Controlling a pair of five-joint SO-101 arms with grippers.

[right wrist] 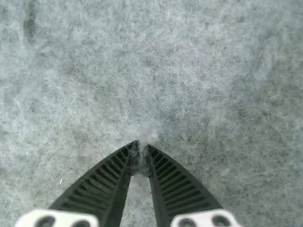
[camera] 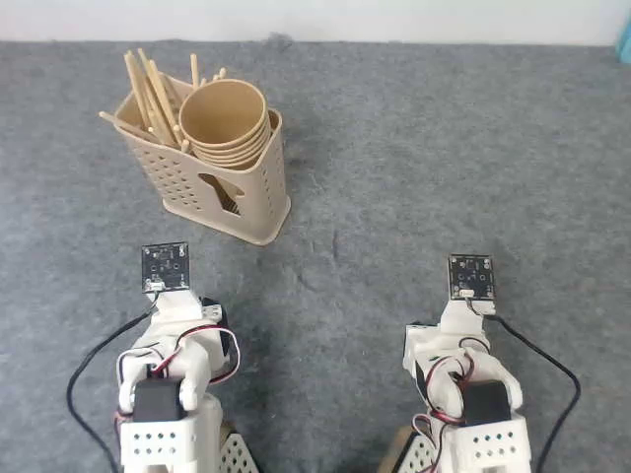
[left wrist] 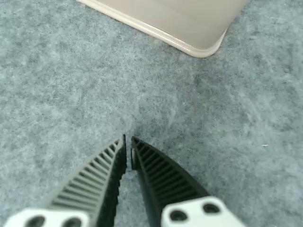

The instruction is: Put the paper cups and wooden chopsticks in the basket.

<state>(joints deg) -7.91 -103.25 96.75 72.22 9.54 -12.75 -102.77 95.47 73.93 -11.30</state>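
A beige perforated basket (camera: 251, 202) stands at the back left of the grey carpet. Inside it sits a stack of tan paper cups (camera: 225, 120), and several wooden chopsticks (camera: 148, 94) lean in its left part. My left gripper (left wrist: 128, 140) is shut and empty, just above the carpet, a little in front of the basket's base (left wrist: 189, 28). In the high view the left arm (camera: 166, 268) is folded back near the front edge. My right gripper (right wrist: 141, 144) is shut and empty over bare carpet, and its arm (camera: 471, 277) is folded back at the front right.
Grey carpet (camera: 414, 168) covers the whole table. A pale wall runs along the far edge. Black cables (camera: 84, 374) trail from both wrist cameras toward the front.
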